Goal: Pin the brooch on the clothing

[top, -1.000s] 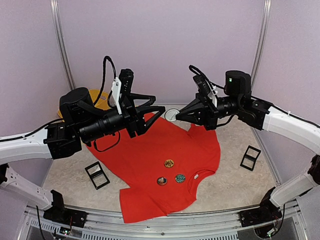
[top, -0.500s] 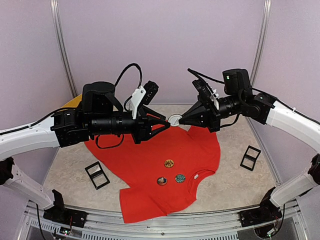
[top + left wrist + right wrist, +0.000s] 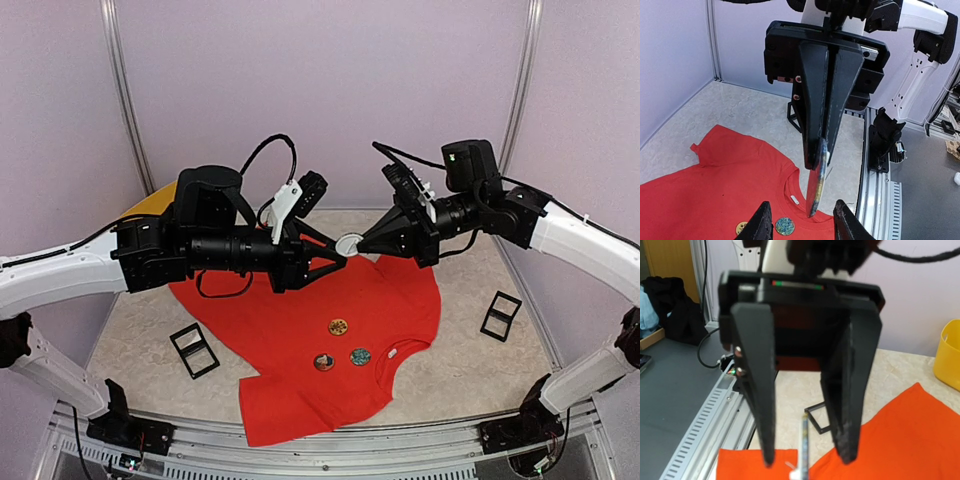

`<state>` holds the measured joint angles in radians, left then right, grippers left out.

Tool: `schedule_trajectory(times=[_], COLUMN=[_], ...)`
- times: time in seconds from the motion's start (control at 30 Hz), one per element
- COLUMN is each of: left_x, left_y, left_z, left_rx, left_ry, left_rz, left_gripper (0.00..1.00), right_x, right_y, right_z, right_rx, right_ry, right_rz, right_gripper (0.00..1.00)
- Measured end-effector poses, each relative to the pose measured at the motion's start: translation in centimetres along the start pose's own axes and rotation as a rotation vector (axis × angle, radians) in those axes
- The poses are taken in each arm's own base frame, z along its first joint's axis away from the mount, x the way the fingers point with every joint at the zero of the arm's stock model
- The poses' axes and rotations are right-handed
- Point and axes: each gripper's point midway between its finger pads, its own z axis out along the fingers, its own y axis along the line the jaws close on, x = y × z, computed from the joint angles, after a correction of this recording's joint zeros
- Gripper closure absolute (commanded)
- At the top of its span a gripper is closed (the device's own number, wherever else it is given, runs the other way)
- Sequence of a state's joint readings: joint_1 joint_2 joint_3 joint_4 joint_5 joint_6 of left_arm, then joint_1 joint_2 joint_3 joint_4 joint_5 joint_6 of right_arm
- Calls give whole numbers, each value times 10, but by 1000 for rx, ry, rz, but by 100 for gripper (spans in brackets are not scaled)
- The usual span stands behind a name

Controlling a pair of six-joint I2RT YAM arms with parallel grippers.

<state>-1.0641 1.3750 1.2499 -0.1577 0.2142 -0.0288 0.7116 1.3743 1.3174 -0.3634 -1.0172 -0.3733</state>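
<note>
The brooch hangs in the air above the far edge of the red T-shirt, seen edge-on from the left wrist. The right end effector is clenched on the brooch's upper rim. The left end effector faces it with its jaws released, one finger on each side of the disc, seemingly not touching it. The T-shirt lies spread on the counter, three round badges near its collar. A yellow basket sits behind the left arm.
</note>
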Motion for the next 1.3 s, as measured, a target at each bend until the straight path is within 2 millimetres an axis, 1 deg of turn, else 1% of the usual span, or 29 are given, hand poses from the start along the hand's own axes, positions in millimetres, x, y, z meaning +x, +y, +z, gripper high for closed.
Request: schedule_trajectory(times=[0.07,0.23,0.4,0.47,0.53,0.63,0.73,0.8,0.83,0.9,1.03,1.07,1.27,1.3], left_x=[-1,-9,-10,-10,-10,-11,-13,-15,-16,-18,-19,-18,-20,-19], left_y=[0,10,5,3,2,0,-3,-5,-6,-7,-11,-11,-10,-10], left_z=[-2,-8,-8,-8,-8,-8,-8,-8,-8,-8,-6,-6,-5,-4], left_rx=[7,3,36,45,53,65,82,89,93,96,102,99,92,89], left_ry=[-4,-29,-32,-32,-33,-37,-46,-54,-58,-64,-70,-69,-77,-80], left_rz=[1,-7,-8,-7,-9,-10,-7,-5,-4,-2,4,1,12,14], left_gripper=[61,69,68,71,77,79,78,70,70,76,97,100,100,100], right_x=[2,3,3,3,3,3,3,3,3,3,3,3,3,3], right_y=[0,-1,0,0,0,0,0,0,0,0,0,0,1,1], right_z=[1,1,2,2,2,2,2,2,2,2,2,2,2,2], right_rx=[-2,-3,-5,-5,-5,-5,-5,-5,-5,-5,-6,-9,-15,-14], right_ry=[5,6,5,6,6,6,5,6,6,6,6,5,2,2], right_rz=[6,8,7,7,7,7,7,8,8,7,9,9,21,25], right_gripper=[100,100,100,100,100,100,100,100,100,100,100,100,100,96])
